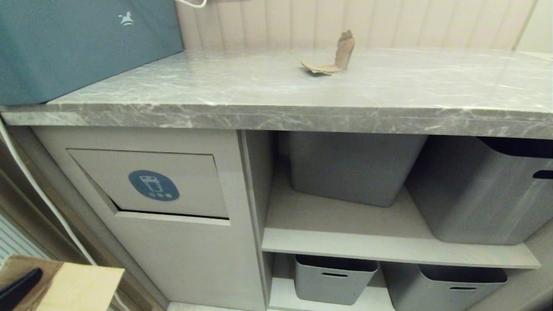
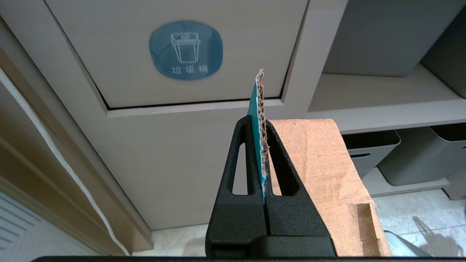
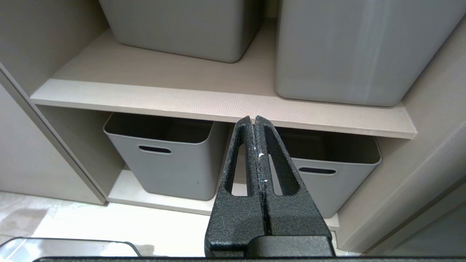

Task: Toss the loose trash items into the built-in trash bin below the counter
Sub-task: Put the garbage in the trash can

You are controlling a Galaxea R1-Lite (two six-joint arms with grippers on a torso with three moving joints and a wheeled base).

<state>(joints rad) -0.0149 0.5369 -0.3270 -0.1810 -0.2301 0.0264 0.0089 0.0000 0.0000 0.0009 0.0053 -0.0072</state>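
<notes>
Left pincer [image 2: 263, 145] clamps a cardboard scrap [image 2: 320, 174] before the bin flap [image 2: 189, 54] (another scrap [image 1: 330, 58] lies on the table [image 1: 276, 90]); right pincer [image 3: 255, 145] is pressed together.

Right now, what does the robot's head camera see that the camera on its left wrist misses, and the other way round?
Only the head view shows the grey marble counter, a bent cardboard scrap lying on it, and the teal box at its left end.

Only the left wrist view shows the teal face of another cardboard scrap, held by the left gripper in front of the cabinet.

Both show the trash bin flap with its blue sticker and the grey tubs on the shelves.
</notes>
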